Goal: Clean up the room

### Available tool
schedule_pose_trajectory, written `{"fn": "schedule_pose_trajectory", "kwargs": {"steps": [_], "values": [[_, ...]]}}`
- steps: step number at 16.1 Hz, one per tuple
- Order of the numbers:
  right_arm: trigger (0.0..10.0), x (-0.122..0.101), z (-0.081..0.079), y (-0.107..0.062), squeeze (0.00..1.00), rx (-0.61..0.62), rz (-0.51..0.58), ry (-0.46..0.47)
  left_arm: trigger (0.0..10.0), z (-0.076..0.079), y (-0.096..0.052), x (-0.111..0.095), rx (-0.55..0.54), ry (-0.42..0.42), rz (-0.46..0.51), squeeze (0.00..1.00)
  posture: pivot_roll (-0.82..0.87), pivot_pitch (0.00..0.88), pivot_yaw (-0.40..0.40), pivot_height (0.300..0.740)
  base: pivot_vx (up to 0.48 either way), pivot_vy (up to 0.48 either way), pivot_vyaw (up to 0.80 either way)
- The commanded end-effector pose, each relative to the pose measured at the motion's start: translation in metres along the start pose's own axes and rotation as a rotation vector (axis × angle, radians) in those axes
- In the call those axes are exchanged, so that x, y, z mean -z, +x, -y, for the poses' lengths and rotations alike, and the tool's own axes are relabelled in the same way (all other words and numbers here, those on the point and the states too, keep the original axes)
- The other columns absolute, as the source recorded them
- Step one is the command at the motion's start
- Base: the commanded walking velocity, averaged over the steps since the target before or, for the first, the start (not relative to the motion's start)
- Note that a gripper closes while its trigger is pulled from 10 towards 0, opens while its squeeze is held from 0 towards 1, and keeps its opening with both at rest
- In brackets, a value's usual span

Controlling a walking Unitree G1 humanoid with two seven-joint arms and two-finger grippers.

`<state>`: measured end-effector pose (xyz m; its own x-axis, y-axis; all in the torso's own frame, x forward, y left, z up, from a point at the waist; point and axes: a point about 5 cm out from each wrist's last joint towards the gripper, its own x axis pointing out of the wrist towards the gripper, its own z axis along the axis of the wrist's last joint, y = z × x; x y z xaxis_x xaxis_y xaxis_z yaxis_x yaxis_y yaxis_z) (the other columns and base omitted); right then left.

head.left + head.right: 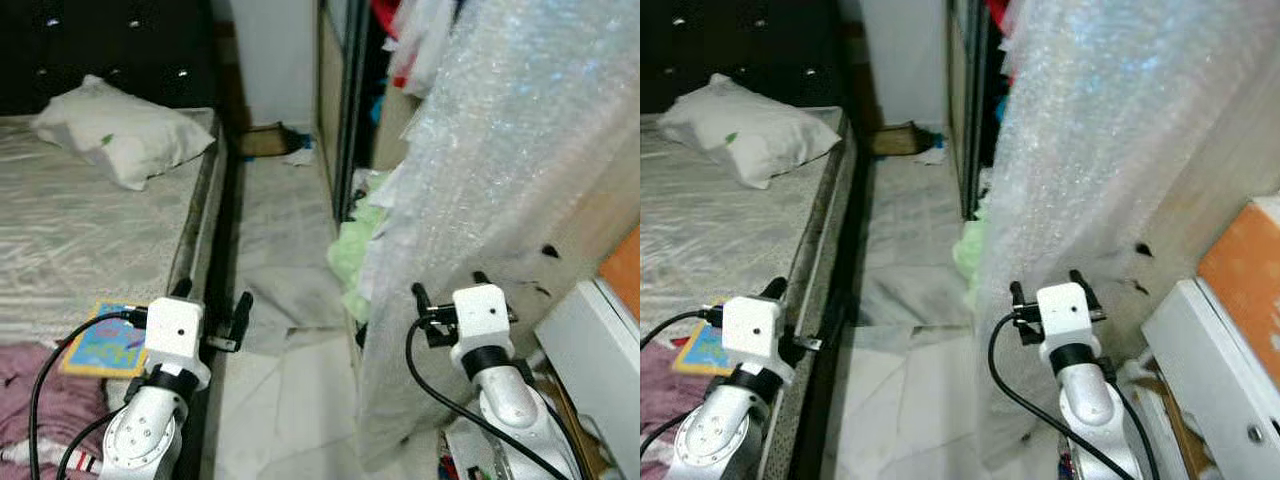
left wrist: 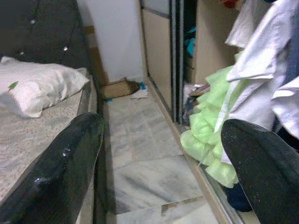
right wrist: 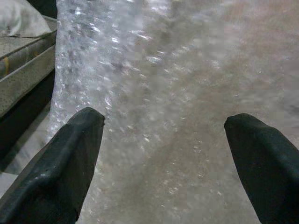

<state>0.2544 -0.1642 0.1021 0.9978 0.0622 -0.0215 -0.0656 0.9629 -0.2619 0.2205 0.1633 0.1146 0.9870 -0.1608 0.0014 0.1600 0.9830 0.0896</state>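
Observation:
A pale green frilly garment (image 1: 350, 255) hangs out of the open wardrobe above the tiled floor, with white clothes hanging above it (image 2: 252, 70). My left gripper (image 1: 212, 300) is held open over the aisle beside the bed edge, pointing down the aisle, and holds nothing (image 2: 161, 126). To the right, my right gripper (image 1: 450, 288) is open and empty, close up against a big hanging sheet of bubble wrap (image 3: 177, 70). A colourful book (image 1: 105, 340) lies on the bed near its front edge, next to a pink cloth (image 1: 40, 400).
The bed (image 1: 80, 230) with a white pillow (image 1: 120, 130) runs along the left. A narrow tiled aisle (image 1: 280, 230) leads to a small cardboard box (image 1: 262, 140) and a paper scrap (image 1: 298, 156) by the far wall. White furniture (image 1: 600, 350) stands at right.

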Motion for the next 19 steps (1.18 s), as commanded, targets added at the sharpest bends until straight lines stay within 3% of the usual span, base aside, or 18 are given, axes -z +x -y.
{"fn": "schedule_pose_trajectory", "kwargs": {"steps": [1,19], "values": [[10.0,-0.0017,-0.0029,0.0018,0.00,-0.004,0.006,0.005,10.0,-0.0022,-0.0007,0.0030,-0.008,0.011,-0.017,0.00,-0.03,0.068,-0.025,0.740,0.000,-0.240,0.00],[10.0,-0.0018,-0.0033,0.0019,0.00,-0.009,0.009,0.010,10.0,-0.0017,0.0003,0.0020,-0.019,-0.042,-0.006,0.00,-0.04,0.072,-0.026,0.740,0.000,0.000,0.00]]}}
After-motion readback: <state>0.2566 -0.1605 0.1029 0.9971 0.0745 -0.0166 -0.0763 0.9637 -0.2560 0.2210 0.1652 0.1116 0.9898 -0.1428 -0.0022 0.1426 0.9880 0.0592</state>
